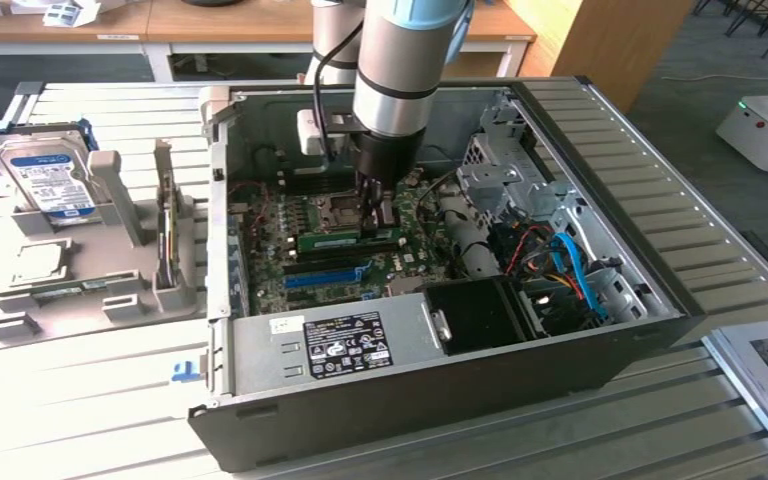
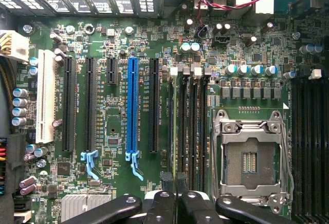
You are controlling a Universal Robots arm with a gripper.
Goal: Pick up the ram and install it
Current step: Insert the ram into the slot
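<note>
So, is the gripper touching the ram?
Touching. The exterior view shows the gripper shut on the ram, at its upper edge, with no gap.

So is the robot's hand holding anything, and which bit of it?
Yes. The black gripper has its jaws shut on the slim green ram stick, pinching its upper long edge.

Case lies open on the slatted table. Arm reaches straight down inside, gripper pinched closed right at the ram on the motherboard. Hard drive sits in a stand off at the exterior view's left.
</note>
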